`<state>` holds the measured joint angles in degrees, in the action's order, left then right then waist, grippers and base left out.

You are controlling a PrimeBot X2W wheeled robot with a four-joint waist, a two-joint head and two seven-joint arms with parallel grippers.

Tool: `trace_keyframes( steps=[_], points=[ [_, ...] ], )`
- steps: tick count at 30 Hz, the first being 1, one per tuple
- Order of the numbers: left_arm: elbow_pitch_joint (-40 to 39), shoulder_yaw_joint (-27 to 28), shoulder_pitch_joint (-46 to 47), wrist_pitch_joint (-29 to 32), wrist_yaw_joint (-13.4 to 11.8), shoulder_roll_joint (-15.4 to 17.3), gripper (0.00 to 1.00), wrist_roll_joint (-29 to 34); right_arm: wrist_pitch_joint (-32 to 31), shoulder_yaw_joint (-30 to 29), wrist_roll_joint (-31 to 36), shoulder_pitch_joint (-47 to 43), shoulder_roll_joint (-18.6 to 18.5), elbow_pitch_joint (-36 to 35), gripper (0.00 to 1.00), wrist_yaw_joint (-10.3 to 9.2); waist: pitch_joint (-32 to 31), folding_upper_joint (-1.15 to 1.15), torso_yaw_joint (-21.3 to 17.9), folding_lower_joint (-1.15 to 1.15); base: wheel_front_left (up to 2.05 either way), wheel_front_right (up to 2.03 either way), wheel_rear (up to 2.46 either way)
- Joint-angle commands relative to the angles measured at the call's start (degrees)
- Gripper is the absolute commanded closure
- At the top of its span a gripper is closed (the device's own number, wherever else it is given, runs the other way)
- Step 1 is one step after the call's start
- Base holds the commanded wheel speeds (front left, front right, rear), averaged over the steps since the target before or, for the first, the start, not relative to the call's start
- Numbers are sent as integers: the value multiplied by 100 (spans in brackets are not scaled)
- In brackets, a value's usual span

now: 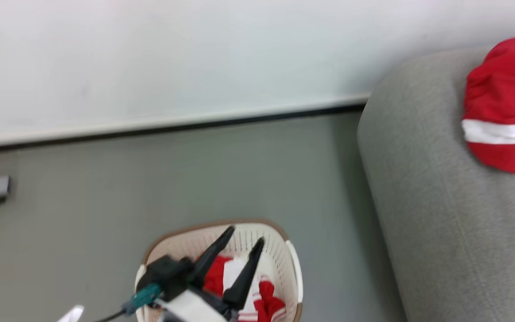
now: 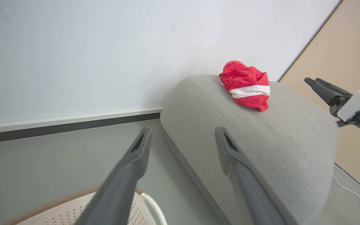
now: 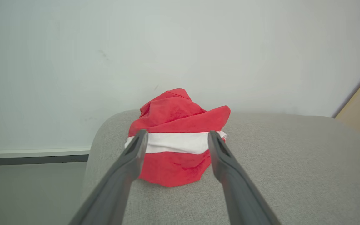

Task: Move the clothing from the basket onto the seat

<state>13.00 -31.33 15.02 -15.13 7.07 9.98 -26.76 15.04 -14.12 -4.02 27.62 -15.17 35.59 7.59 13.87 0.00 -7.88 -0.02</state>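
Lying on seat (image 3: 292, 168): bunched clothing (image 3: 177, 122)

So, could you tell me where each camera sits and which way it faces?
Head view: from the head, down at the oval cream perforated plastic basket of red-and-white clothing; open left gripper above it.
Left wrist view: along that gripper toward the large light grey woven sofa; right gripper at right.
Right wrist view: along its open gripper toward a crumpled red white-banded garment on that sofa.
All three share that garment and sofa.
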Motion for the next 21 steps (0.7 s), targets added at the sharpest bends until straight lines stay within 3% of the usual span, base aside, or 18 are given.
trace_keyframes(
  steps=[1,9,21],
  points=[
    [20,112,-215,-3,-19,16,0,20,19,86,-71,-234,45,-183,0,-19,-438,0,-123,2,0,0,0],
    [-22,779,-1043,-3,-29,-110,0,71,19,495,-86,-1321,439,-1143,0,-19,-1215,0,-23,2,0,0,0],
    [-11,1590,-1539,-3,-20,-190,0,371,20,874,-279,-2580,1105,-2066,0,-18,-1578,0,655,2,0,0,0]
  ],
)
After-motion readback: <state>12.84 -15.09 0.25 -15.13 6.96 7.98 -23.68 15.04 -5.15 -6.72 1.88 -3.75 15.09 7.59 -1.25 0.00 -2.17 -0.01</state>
